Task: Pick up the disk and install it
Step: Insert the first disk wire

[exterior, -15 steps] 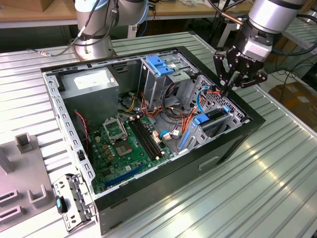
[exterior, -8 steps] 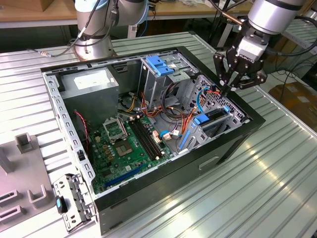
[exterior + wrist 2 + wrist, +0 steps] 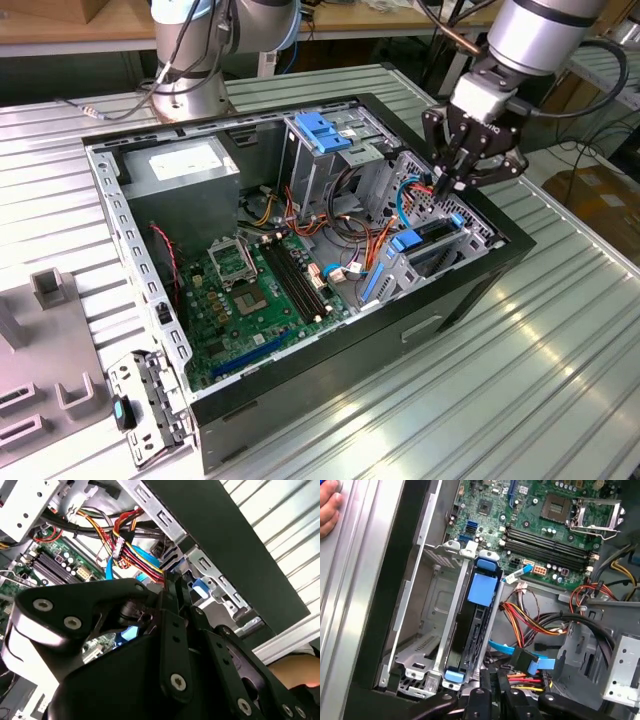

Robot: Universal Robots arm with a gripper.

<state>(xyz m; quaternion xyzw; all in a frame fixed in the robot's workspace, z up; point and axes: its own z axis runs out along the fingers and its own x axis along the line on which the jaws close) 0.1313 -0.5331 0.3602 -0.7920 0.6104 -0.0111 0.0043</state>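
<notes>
Looking across the open black computer case in the exterior view, you see your black multi-link gripper lowered at the corner toward that view's right, its fingers drawn close together at a bundle of red, yellow and blue cables; whether they pinch anything, you cannot tell. Just below it sits the disk, a dark flat drive with blue plastic edging, standing on edge in its grey metal bay. The first wrist view gives you what the exterior view cannot: the disk runs lengthwise between two metal rails, a blue tab at each end, with the green motherboard beyond and a person's hand resting on the ribbed metal table. In the second wrist view the gripper's own linkage hides most of the bay.
</notes>
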